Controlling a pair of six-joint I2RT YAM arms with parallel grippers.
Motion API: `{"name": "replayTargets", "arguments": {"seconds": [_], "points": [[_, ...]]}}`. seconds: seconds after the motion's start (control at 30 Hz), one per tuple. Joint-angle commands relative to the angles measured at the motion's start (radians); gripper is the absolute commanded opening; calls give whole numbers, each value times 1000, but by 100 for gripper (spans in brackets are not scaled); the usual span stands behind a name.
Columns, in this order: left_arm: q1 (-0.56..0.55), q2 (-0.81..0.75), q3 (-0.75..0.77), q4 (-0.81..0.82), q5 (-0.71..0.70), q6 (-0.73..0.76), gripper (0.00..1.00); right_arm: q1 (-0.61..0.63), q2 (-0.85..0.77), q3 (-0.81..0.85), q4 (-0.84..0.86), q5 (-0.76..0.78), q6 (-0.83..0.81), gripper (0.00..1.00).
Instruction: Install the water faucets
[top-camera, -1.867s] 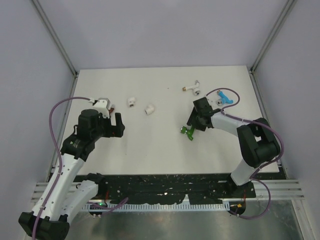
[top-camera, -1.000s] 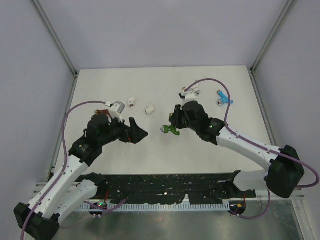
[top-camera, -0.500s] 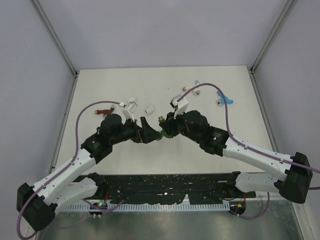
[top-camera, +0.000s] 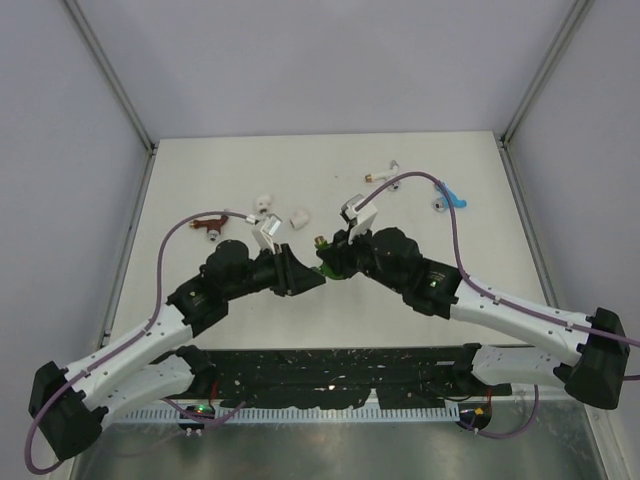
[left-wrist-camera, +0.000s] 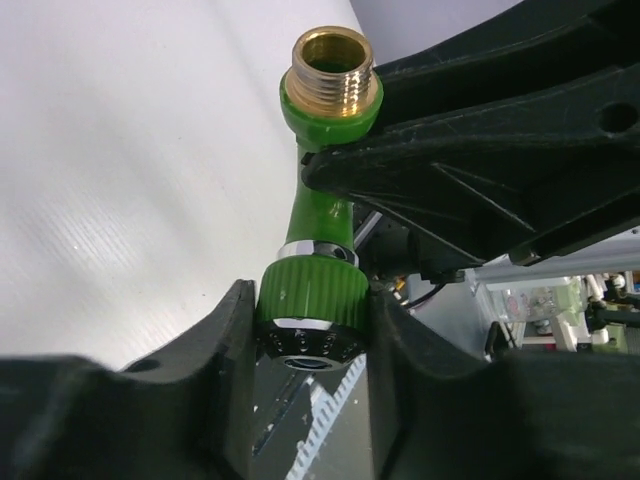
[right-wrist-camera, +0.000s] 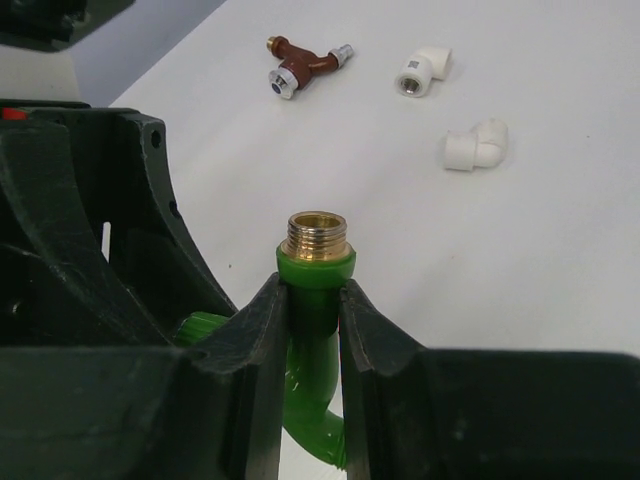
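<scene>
Green faucet (left-wrist-camera: 318, 215), one of four, clamped by left gripper (left-wrist-camera: 312, 305) and right gripper (right-wrist-camera: 312, 300).

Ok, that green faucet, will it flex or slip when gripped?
Probably stiff: the green faucet looks like moulded plastic and shows no bend between the right hand and left hand. Its ribbed knob should grip well; the glossy stem may be slippery. The brass thread likely makes that end heavier.

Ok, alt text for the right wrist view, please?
The right end effector clamps a green plastic faucet by its neck, brass threaded end pointing up. Behind it on the white table lie a brown plastic faucet and two white plastic elbow fittings.
</scene>
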Motion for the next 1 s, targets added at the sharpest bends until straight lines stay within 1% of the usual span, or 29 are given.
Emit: {"name": "replayTargets", "arguments": {"seconds": [0.0, 0.03, 0.07, 0.1, 0.13, 0.17, 0.2, 0.23, 0.3, 0.33, 0.43, 0.47, 0.53, 0.57, 0.63, 0.77, 0.8, 0.87, 0.97], "points": [[-2, -76, -48, 131, -37, -13, 11, 7, -63, -16, 95, -6, 2, 28], [-4, -91, -60, 147, -46, -18, 2, 7, -77, -27, 103, -3, 16, 44], [-2, -114, -82, 161, -57, -22, 0, 7, -86, -35, 114, 0, 19, 54], [-4, -139, -97, 174, -69, -28, 0, 7, -106, -47, 120, 11, 25, 69], [-4, -162, -114, 191, -85, -32, 0, 6, -120, -56, 132, 19, 28, 76], [-2, -191, -132, 207, -101, -32, 0, 6, -146, -70, 138, 28, 39, 91], [-2, -218, -152, 225, -121, -32, 0, 1, -158, -76, 155, 23, 45, 93], [-2, -254, -177, 255, -143, -36, 0, -2, -184, -93, 164, 8, 59, 98], [-2, -318, -232, 335, -190, -54, 0, -16, -223, -120, 209, -32, 106, 99], [-2, -352, -266, 389, -212, -65, 0, -25, -241, -133, 254, -52, 123, 98], [-2, -430, -340, 548, -263, -108, 0, -34, -258, -183, 386, -139, 219, 97], [-2, -443, -355, 573, -275, -119, 0, -34, -258, -188, 411, -189, 235, 97], [-4, -461, -360, 607, -283, -143, 0, -34, -246, -206, 491, -234, 296, 97], [-2, -461, -357, 624, -274, -159, 0, -34, -237, -217, 568, -250, 315, 97], [-2, -449, -343, 667, -246, -186, 0, -34, -208, -245, 671, -282, 376, 97], [-4, -394, -308, 742, -183, -249, 0, -32, -126, -265, 831, -337, 464, 100], [-4, -377, -306, 759, -178, -260, 0, -32, -117, -260, 856, -351, 488, 100], [-10, -342, -309, 812, -177, -280, 0, -29, -88, -242, 887, -368, 510, 95], [-25, -308, -308, 860, -188, -288, 0, -16, -54, -226, 937, -366, 523, 93]]}}
